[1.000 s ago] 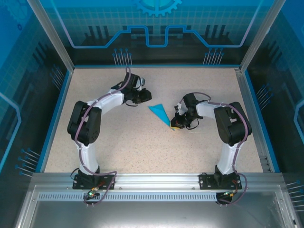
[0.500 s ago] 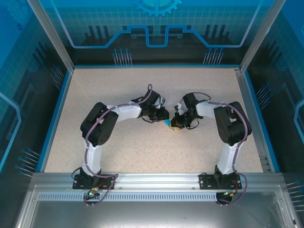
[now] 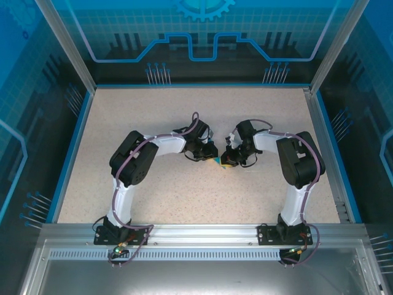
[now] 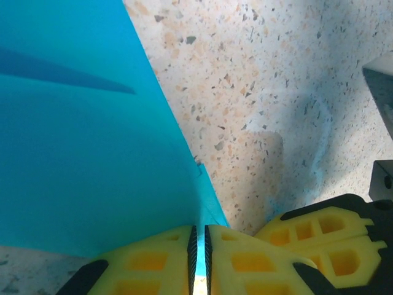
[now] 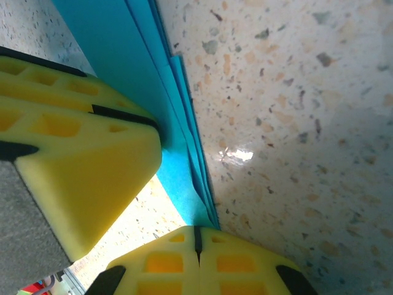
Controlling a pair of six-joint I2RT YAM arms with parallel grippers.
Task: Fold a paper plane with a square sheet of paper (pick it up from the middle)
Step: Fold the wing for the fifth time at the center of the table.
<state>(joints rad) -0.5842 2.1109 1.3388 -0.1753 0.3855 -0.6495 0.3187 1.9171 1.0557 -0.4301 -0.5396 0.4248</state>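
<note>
Left gripper: I see its jaws almost together, over the paper plane near its tip.
Right gripper: clamped on that tip, just beside the left.
Edges: layered folds lie on the table.
Room: open tabletop on all 4 sides.

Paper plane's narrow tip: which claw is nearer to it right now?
Right. The right claw is shut on the paper plane at its very tip; the left claw is slightly open over it slightly further up, alongside.
</note>
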